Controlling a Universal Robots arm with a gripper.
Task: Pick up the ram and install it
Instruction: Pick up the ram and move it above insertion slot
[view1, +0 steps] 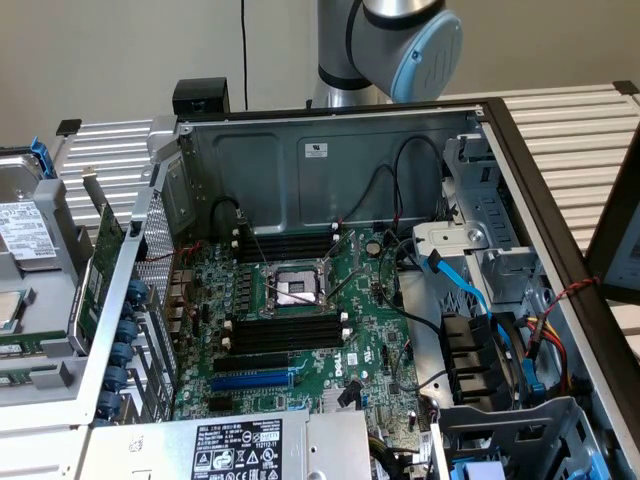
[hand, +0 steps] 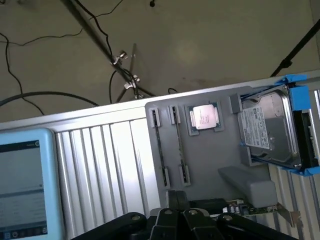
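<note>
Your black end effector (hand: 177, 202), jaws shut on nothing, hangs at the edge of the grey moulded parts tray (hand: 210, 160). In the tray's clips the ram (hand: 159, 145), two thin narrow sticks, stands on edge, probably for pinching. A silver square processor (hand: 205, 117) and a blue-framed metal hard drive (hand: 267, 130) fill neighbouring recesses.

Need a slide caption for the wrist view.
Shut gripper hovers over a gray parts tray holding two ram sticks, a CPU and a hard drive.
</note>
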